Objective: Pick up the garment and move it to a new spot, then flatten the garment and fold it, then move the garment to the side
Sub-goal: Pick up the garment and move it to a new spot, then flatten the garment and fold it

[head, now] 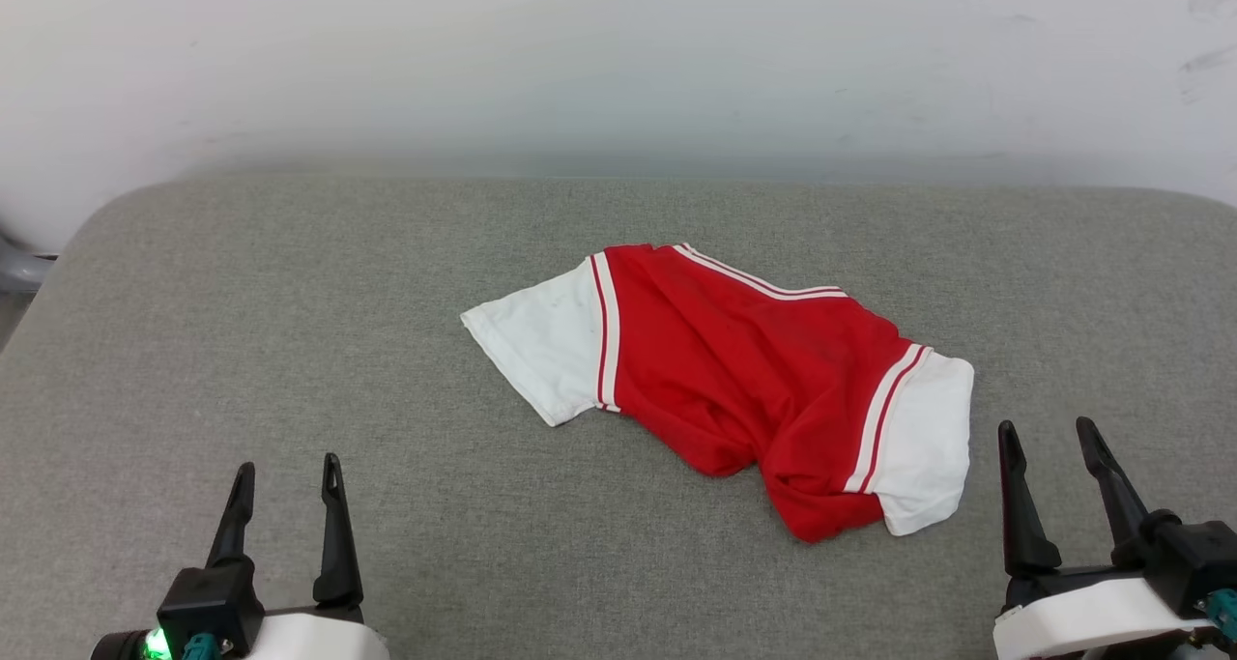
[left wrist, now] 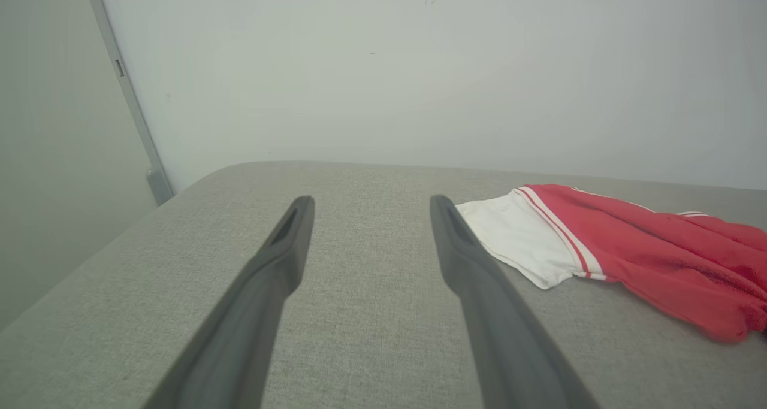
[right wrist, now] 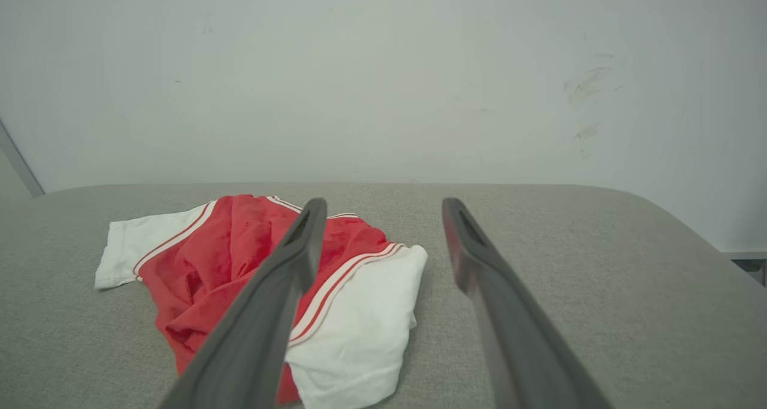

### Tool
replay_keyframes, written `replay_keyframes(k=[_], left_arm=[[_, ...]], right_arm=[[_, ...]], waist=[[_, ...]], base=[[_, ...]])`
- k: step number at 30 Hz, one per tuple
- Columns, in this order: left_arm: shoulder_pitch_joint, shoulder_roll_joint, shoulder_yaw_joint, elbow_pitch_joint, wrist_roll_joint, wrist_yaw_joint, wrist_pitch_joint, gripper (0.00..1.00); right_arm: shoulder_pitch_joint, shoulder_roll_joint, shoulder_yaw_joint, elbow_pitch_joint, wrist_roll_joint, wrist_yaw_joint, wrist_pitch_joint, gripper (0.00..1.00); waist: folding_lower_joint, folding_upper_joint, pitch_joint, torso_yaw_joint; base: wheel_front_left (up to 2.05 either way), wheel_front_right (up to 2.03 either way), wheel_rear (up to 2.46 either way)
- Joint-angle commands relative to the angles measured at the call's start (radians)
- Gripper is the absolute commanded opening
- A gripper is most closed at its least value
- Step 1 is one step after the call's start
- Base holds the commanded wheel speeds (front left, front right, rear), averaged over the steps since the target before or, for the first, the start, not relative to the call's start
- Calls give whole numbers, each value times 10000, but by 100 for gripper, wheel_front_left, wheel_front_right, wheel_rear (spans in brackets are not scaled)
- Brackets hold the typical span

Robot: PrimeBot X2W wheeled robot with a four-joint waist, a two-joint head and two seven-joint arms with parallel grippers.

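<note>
A red garment (head: 734, 370) with white short sleeves lies crumpled on the grey fabric-covered table (head: 290, 302), a little right of the table's middle. Its long axis runs sleeve to sleeve on a slant. One white sleeve (head: 541, 341) points toward the table's left side and lies flat. The other sleeve (head: 928, 438) points toward the table's near right corner. A strip of white-and-red trim faces the table's far edge, and the red body bunches into folds on the side toward the table's near edge. My left gripper (head: 288, 467) hangs over the near left part of the table, fingers apart with nothing between them, pointing toward the table's far edge. My right gripper (head: 1049, 426) hangs over the near right part of the table in the same pose, fingers spread and empty, close beside the nearer sleeve but not touching it. The left wrist view adds a grey metal strip (left wrist: 129, 97) running up the pale wall (head: 618, 61) past the table's far left corner. The right wrist view shows dark scuff marks (right wrist: 590, 82) on the wall above the table's right end, and the deep folds in the red cloth.
</note>
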Motion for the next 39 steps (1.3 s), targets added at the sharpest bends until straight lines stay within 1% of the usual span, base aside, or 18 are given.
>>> replay_keyframes(k=[1,5,11,18,26,39], left_arm=[[142,-97,106,77,178,-92,-29,100],[309,-397,329,129,498,-277,-29,100],[306,-593,665,279,812,-666,-29,100],[300,-783,879,319,1096,-942,-29,100],[365,-904,977,347,1325,-1124,-30,100],[441,-1065,1009,369,1529,-1264,-30,100]], right_arm=[[132,16,-2,36,96,-10,-24,100],[198,16,-25,119,142,-10,-24,100],[211,18,-32,159,178,-10,-24,100],[231,18,-32,184,231,-10,-24,100],[243,18,-19,211,247,-10,-24,100],[239,18,-2,222,194,-10,-24,100]], waist=[[1,0,-17,-20],[1,0,-28,-51],[1,0,-24,-72],[1,0,-46,-62],[1,0,-91,-42],[1,0,-152,-40]], base=[[0,0,0],[0,0,0],[0,0,0],[0,0,0],[0,0,0],[0,0,0]])
